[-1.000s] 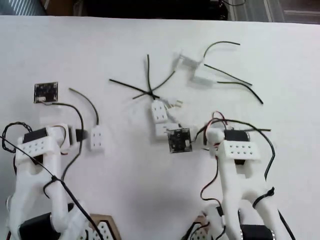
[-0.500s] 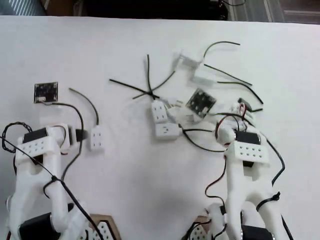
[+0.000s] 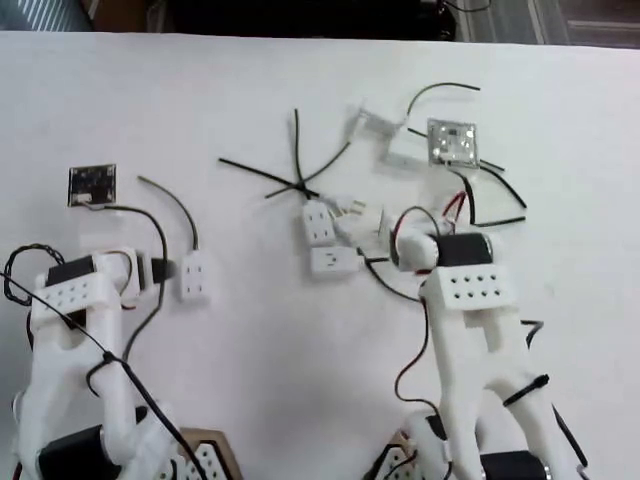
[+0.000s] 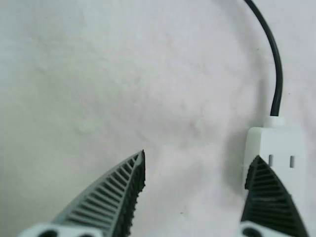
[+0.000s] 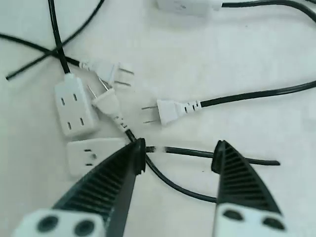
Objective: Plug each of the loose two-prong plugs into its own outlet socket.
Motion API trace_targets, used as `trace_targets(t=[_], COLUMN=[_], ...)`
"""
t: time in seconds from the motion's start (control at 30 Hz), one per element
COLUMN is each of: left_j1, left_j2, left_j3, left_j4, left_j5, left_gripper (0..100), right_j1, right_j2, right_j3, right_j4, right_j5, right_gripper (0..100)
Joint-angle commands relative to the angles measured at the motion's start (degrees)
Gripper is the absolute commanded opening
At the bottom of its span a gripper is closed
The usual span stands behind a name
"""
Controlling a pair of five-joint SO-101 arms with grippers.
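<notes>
Two white outlet blocks lie mid-table, one upright [image 3: 318, 220] [image 5: 74, 106] and one flat below it [image 3: 335, 262] [image 5: 96, 155]. Three white two-prong plugs lie loose beside them: one [image 5: 170, 111] with its cord running away sideways, one [image 5: 106, 101] by the upright block, and a small one [image 5: 116, 69]. My right gripper [image 5: 180, 145] [image 3: 385, 238] hangs open over a black cord just short of these plugs, holding nothing. My left gripper [image 4: 197, 158] [image 3: 165, 268] is open, with another outlet block [image 4: 276, 148] [image 3: 194, 275] lying against one finger.
A further white outlet [image 3: 405, 155] and a plug [image 3: 365, 122] sit at the back right among loose black cords [image 3: 470, 165]. Crossed black cords [image 3: 290, 180] lie behind the middle outlets. A small camera board [image 3: 92, 185] sits at the far left.
The right arm swung a little further right, then back left, and settled pointing at the plugs. Its camera board moved toward the back right. The left arm stayed still.
</notes>
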Motion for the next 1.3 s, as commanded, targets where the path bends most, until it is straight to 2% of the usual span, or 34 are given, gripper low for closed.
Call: trace_targets(t=[0.0, 0.27, 0.57, 0.93, 1.1, 1.27], left_j1=[-0.1, -0.1, -0.1, -0.1, -0.1, -0.1], left_j2=[-1.7, -1.7, -1.7, -1.7, -1.7, -1.7], left_j3=[-0.2, -0.2, -0.2, -0.2, -0.2, -0.2], left_j4=[-1.0, -1.0, -1.0, -1.0, -1.0, -1.0], left_j5=[-0.2, -0.2, -0.2, -0.2, -0.2, -0.2], left_gripper=[32, 32, 32, 32, 32, 32], right_j1=[-1.3, -1.3, -1.3, 3.6, 2.9, 1.6], right_j2=[3.5, 22.5, 38.5, 40.4, 43.3, 47.6], right_j3=[-6.2, -15.9, -24.9, -25.2, -25.7, -25.7], right_j4=[0.6, 0.6, 0.8, 1.0, 0.4, -4.3], right_j5=[-8.7, -23.3, -33.7, -34.3, -34.2, -34.2], right_gripper=[21.9, 21.9, 21.8, 20.8, 12.8, 15.7])
